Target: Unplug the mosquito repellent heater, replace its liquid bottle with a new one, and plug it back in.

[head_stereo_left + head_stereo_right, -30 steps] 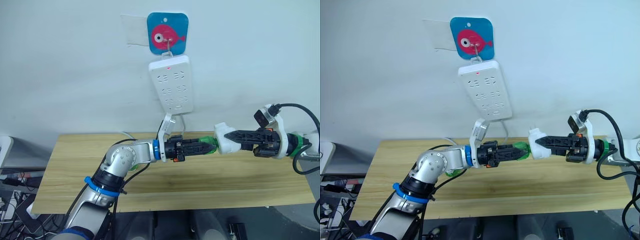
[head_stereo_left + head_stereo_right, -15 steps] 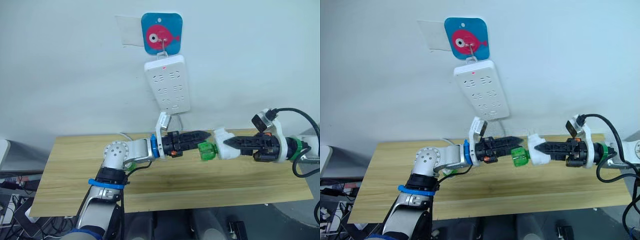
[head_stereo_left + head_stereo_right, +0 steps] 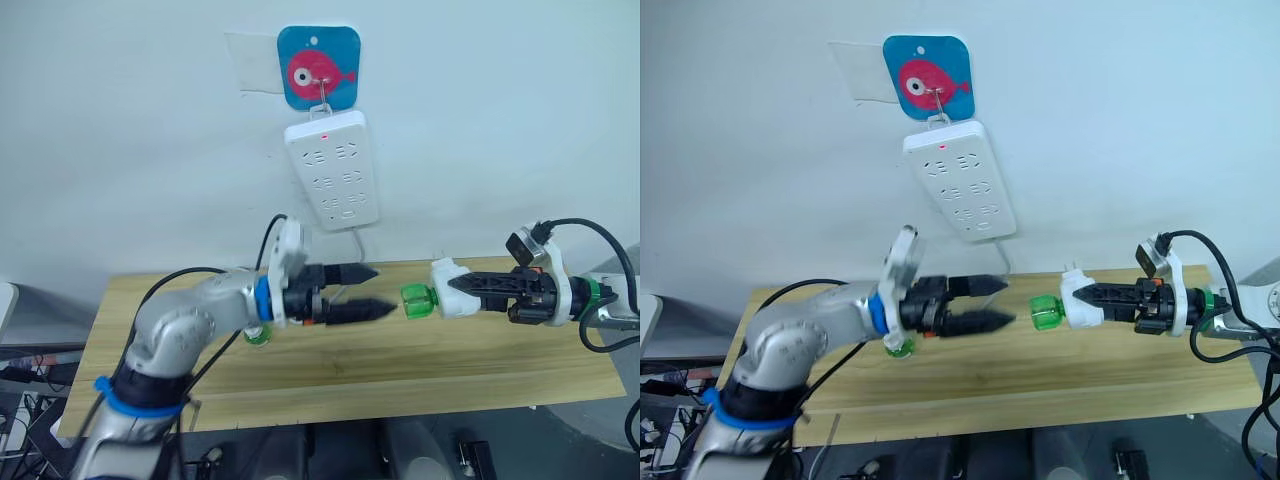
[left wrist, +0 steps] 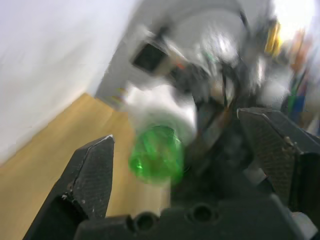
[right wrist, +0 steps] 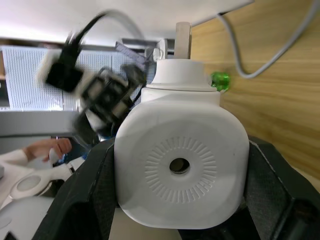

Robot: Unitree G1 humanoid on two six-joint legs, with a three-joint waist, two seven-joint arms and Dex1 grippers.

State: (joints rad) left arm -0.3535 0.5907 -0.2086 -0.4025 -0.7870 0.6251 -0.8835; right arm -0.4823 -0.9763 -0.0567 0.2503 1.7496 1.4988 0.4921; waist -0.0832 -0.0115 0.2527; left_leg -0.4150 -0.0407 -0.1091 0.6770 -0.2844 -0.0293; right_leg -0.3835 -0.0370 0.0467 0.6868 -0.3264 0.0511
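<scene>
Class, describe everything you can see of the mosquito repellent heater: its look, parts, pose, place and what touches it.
The mosquito repellent heater is a small white rounded-square unit of smooth plastic, with a round vent hole ringed by fine radial ribs. It lies sideways in the air above the wooden table, clamped in the right pincer. A green bottle is attached at its end, pointing toward the open left pincer, which does not touch it.

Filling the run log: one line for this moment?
right gripper: shut on white rounded-square heater with green bottle attached | left gripper: open, apart from bottle
</scene>
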